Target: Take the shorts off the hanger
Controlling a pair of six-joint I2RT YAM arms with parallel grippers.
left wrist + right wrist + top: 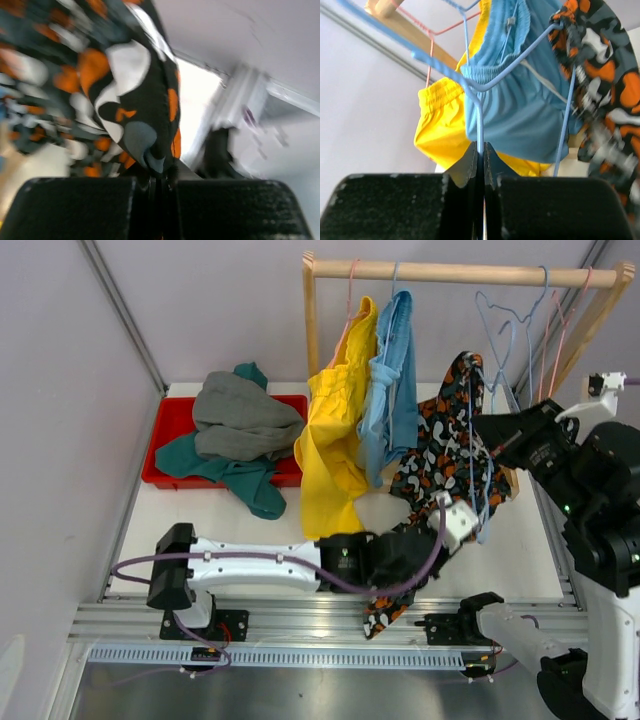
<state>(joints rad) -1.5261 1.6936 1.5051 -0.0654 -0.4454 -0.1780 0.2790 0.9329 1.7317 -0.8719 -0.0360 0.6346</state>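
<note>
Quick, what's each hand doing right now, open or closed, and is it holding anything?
Left hand: closed, pinching the camouflage shorts.
Right hand: closed on the blue wire hanger.
</note>
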